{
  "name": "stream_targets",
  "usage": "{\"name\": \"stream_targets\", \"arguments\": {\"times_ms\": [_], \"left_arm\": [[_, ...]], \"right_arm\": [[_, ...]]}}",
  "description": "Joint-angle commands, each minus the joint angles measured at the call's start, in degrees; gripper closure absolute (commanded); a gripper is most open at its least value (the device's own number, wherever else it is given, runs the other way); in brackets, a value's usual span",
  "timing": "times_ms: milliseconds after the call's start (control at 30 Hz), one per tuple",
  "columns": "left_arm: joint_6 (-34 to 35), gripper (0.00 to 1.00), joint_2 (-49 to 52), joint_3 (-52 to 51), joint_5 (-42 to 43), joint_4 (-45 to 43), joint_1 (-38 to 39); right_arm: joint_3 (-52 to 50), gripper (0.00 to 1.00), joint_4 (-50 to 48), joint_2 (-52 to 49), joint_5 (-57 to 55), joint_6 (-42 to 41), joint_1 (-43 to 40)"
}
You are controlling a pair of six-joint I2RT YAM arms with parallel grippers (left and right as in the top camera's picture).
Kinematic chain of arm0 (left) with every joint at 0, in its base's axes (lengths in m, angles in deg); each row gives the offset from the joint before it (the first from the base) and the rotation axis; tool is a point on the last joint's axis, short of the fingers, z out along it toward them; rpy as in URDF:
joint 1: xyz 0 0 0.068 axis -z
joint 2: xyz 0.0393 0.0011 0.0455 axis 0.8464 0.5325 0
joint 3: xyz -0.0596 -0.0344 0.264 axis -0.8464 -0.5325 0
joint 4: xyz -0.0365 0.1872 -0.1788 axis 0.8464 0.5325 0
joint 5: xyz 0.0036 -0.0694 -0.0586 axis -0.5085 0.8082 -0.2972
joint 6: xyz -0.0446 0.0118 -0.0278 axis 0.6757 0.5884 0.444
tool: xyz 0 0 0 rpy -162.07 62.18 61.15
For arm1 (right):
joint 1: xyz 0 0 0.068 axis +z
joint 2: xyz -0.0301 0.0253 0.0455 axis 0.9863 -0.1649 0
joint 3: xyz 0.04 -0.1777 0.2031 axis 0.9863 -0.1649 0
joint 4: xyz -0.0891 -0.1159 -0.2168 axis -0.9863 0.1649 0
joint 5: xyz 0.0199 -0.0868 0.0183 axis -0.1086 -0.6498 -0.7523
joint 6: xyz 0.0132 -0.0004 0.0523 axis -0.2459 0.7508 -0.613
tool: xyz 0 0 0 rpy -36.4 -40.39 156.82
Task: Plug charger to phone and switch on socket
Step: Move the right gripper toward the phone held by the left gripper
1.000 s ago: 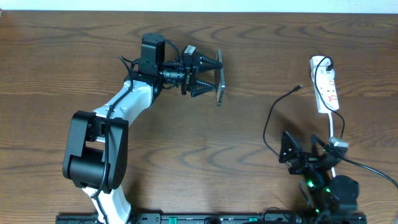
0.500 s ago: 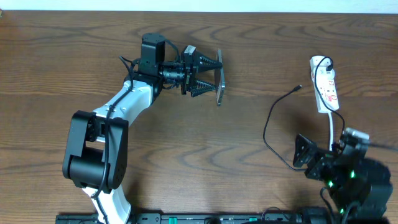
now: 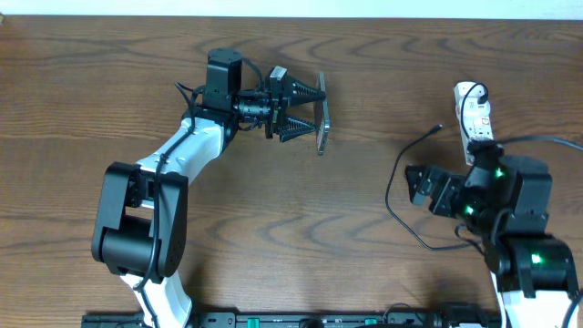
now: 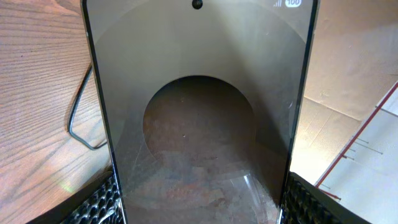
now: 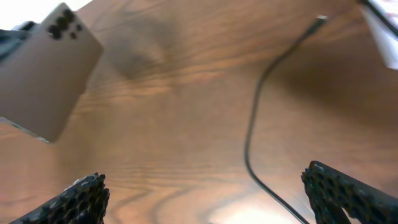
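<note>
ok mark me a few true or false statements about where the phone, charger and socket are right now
1. The left gripper holds the phone. True.
2. The charger is plugged into the phone. False: its plug lies on the table, apart from the phone.
3. The right gripper is open and empty. True.
4. The socket lies beside the left gripper. False: it lies near the right gripper.

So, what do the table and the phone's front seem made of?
The brown table top looks like wood or wood-look laminate, smooth: grain lines run across it. The flat dark phone seems to have a glossy glass face: it shows reflections.
</note>
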Motion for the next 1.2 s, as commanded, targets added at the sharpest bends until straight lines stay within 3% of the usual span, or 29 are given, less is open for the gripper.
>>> {"name": "stream_targets", "arguments": {"times_ms": [0,467,900,1167], "left_arm": [[-0.74,0.47,-0.72,0.17,1.22,-0.57,-0.31],[-0.76,0.47,-0.72,0.17,1.18,-0.57,-0.31],[-0.79,0.47,-0.72,0.17,1.18,-0.57,-0.31],[-1.01,0.47,-0.72,0.17,1.18,-0.57,-0.31]], "right_arm": [[0.90,0.01,-3.85,-3.21,11.04,4.81,0.74],[0.90,0.01,-21.20,-11.85,10.69,6.08,15.58],[0.90,0.01,-30.23,-12.09,-24.02,-3.48,36.09],[0.92,0.06,-38.03,-19.34,-43.69,-7.82,45.64]]}}
